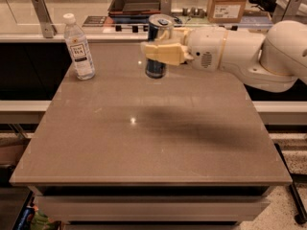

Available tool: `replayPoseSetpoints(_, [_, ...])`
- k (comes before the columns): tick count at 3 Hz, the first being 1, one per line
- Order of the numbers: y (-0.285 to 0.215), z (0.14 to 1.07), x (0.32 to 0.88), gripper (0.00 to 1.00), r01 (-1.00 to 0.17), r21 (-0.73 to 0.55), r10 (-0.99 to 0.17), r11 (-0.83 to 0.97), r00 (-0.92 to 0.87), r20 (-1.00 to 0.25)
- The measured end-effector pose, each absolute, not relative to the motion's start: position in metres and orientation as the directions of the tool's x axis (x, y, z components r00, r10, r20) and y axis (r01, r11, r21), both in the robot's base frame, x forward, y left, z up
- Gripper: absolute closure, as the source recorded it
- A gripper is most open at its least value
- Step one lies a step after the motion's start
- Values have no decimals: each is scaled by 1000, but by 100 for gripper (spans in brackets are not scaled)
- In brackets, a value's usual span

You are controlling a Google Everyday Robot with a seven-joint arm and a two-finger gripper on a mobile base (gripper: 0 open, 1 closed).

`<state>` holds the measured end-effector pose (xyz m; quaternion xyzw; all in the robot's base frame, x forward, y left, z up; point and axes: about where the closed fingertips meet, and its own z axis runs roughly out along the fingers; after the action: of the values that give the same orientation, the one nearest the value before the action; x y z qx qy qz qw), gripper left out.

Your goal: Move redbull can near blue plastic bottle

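The redbull can [156,66] is a slim blue and silver can with a silver top, held upright in the air above the back middle of the brown table [148,128]. My gripper [160,51] reaches in from the right on a white arm and is shut on the can, its cream fingers [165,53] wrapped around the middle. The blue plastic bottle [79,48], clear with a white cap and a white label, stands upright at the table's back left. The can is well to the right of the bottle, apart from it.
Behind the table runs a counter with a dark tray [136,1], a cardboard box [226,4] and a metal bracket [42,16]. My white arm [259,56] spans the table's back right.
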<state>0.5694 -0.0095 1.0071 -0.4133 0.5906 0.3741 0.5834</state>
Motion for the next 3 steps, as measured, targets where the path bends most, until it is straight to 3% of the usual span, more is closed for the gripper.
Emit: replayPoseSetpoints(3, [67,981,664,100,-876,-101,-171,472,21,-985])
